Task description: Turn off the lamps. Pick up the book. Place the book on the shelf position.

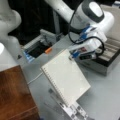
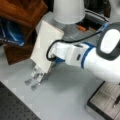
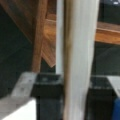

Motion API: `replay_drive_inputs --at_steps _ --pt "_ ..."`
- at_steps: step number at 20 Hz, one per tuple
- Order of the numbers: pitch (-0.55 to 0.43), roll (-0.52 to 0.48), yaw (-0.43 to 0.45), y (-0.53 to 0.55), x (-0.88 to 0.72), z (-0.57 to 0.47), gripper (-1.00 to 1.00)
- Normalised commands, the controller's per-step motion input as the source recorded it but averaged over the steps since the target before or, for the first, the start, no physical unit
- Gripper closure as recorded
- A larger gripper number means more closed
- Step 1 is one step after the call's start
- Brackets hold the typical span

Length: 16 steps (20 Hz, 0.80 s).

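Reddish-brown wooden shelf position [image 1: 15, 92] lies at a front view's bottom left, beside the book [image 1: 65, 76]. Book is held tilted, lifted off the silver stand [image 1: 72, 110], spiral edge toward the block. Gripper [image 1: 72, 55] meets its upper corner; wrist view shows the jaws closed on the book's edge [image 3: 77, 60]

I'm working in what looks like a lab: a grey bench [image 1: 105, 90] with a black perforated breadboard plate [image 2: 15, 110] at its edge, a white jointed robot arm [image 1: 72, 12] bolted nearby, loose cables [image 1: 35, 78] and a grey instrument case [image 1: 110, 58].
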Motion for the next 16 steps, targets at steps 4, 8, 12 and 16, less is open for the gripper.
replay_drive_inputs --at_steps 4,8,12,16 --pt "0.137 -0.169 -0.159 0.07 0.32 0.63 1.0" --pt "0.113 -0.13 -0.157 0.04 0.24 0.51 1.0" --pt "0.081 -0.138 -0.136 0.02 0.18 0.4 1.0" --pt "0.05 -0.146 -0.125 0.03 0.13 0.32 1.0"
